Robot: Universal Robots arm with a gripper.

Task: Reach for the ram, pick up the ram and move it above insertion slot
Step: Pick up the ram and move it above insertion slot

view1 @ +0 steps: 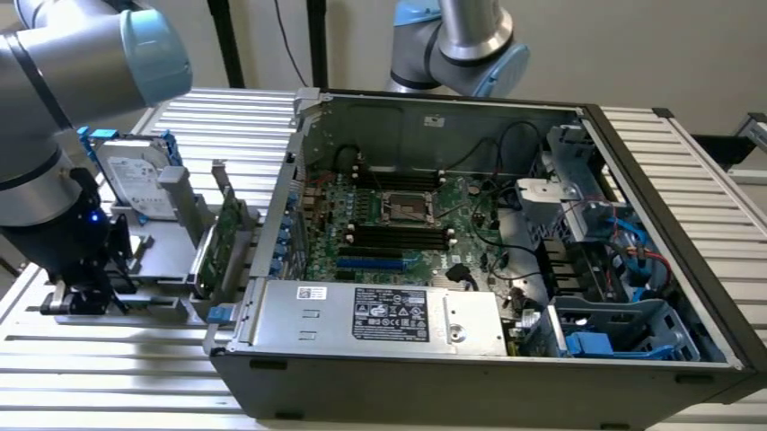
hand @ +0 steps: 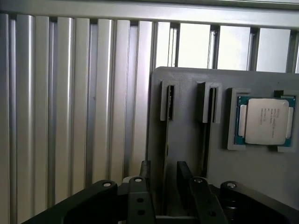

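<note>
Claw (hand: 163, 165), fingers parted, straddles the ram (hand: 167, 144), stood on edge in the grey holder (hand: 187, 130), presumably so each finger meets a flat face.

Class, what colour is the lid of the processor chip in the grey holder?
The processor chip's lid is silver; the wrist view shows it best.

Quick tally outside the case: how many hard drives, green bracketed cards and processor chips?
Hard drive: 1
Green card: 1
Processor chip: 1
Total: 3
</note>
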